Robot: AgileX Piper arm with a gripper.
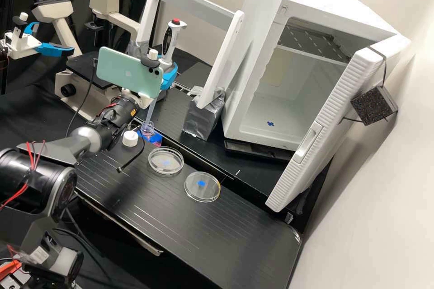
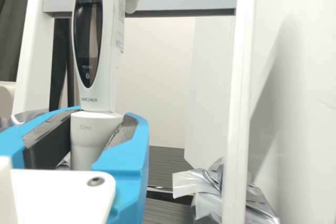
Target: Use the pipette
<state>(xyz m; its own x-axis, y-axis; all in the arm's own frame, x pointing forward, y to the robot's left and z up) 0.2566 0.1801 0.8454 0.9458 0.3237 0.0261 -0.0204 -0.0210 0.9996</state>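
Pipette (image 2: pixel 107 77) upright; lower body clamped in gripper (image 1: pixel 168 67); between blue fingers (image 2: pixel 131 150)

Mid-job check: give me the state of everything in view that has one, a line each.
White gripper with blue fingers, closed on pipette.
White pipette with red top, held roughly upright, tip at bottle mouth.
Clear bottle with pink liquid, uncapped.
Round white plastic cap, off, on black bench.
Two clear round dishes, lying flat; lids, cannot tell.
Ribbed white cabinet door, open.
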